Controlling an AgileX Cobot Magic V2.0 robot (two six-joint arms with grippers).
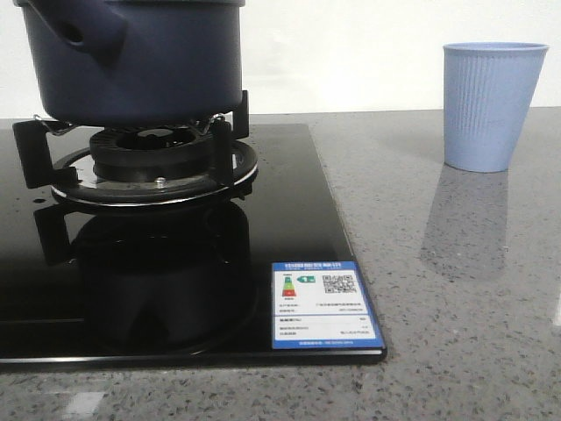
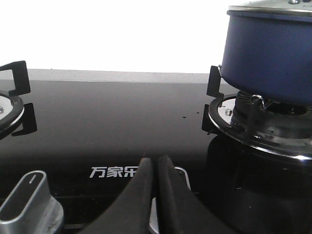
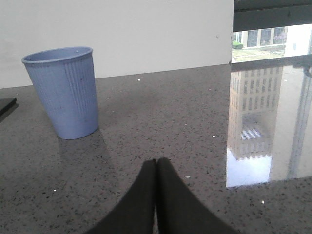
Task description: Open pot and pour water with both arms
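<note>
The dark navy-blue pot (image 1: 131,57) stands on the burner grate (image 1: 140,158) of a black glass stove, its stubby side handle (image 1: 74,35) facing the front camera. In the left wrist view the pot (image 2: 268,53) carries a shiny metal lid (image 2: 273,9). My left gripper (image 2: 155,161) is shut and empty, low over the stove's front near a control knob, well apart from the pot. My right gripper (image 3: 156,163) is shut and empty over the grey counter, short of the light blue ribbed cup (image 3: 66,92). Neither gripper shows in the front view.
The light blue cup (image 1: 491,105) stands on the speckled counter to the right of the stove. A blue energy label (image 1: 323,305) sits at the stove's front right corner. A second burner (image 2: 9,107) and a silver knob (image 2: 29,202) lie on the stove.
</note>
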